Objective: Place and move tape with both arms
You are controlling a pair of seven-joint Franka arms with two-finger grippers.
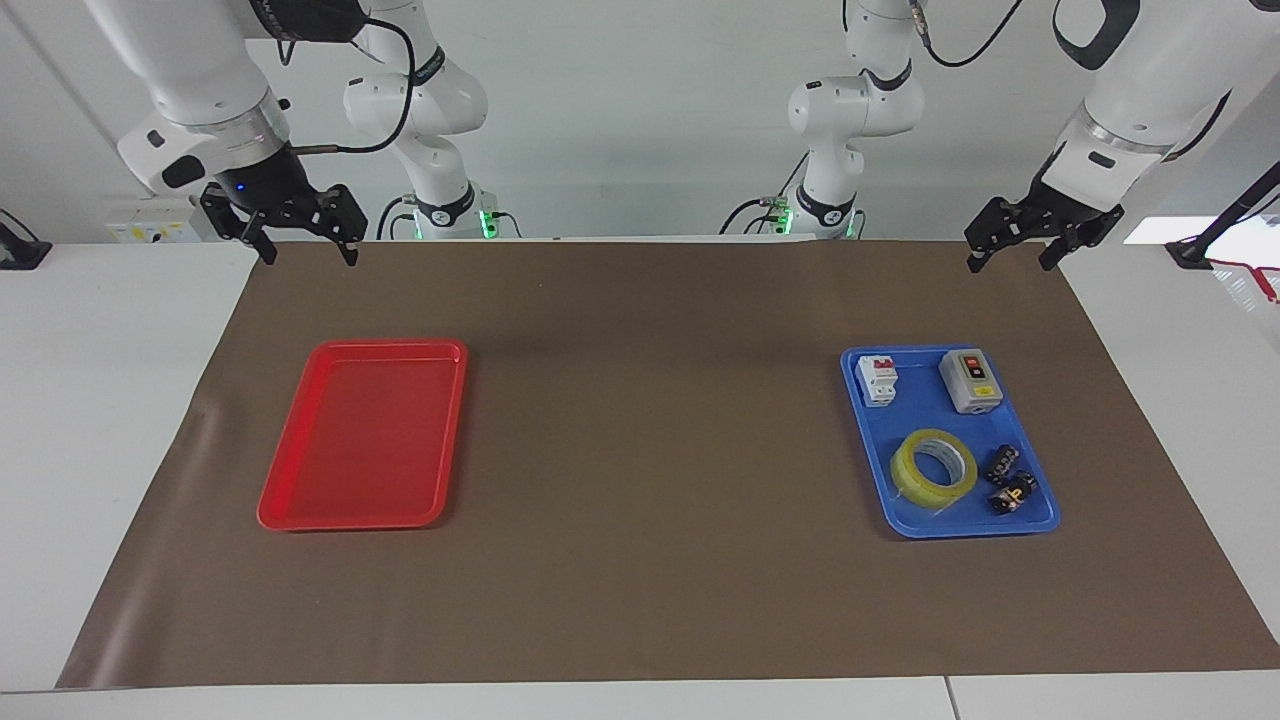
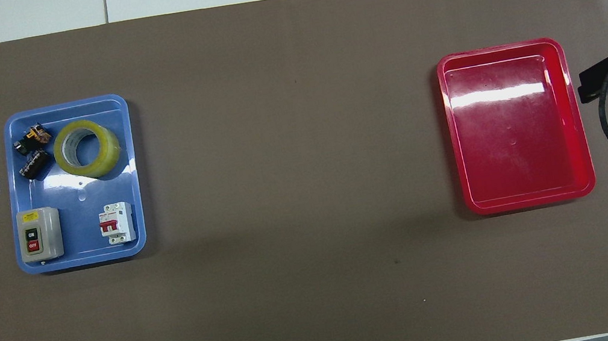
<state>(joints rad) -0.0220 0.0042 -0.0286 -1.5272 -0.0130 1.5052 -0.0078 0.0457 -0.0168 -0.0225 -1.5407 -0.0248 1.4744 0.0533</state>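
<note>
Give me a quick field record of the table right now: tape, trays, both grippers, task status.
tape: lying flat in the blue tray, in the half farther from the robots, beside two small dark parts
other tray contents: grey on/off switch box, white circuit breaker, nearer to the robots
red tray: nothing in it, toward the right arm's end
left gripper: open, up at the mat's short edge, holding nothing
right gripper: open, likewise
status: tape not yet picked

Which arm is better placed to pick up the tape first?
Left, most likely. The tape lies in the blue tray at the left arm's end, and the left tool hangs open there; the right tool is over the other end.
</note>
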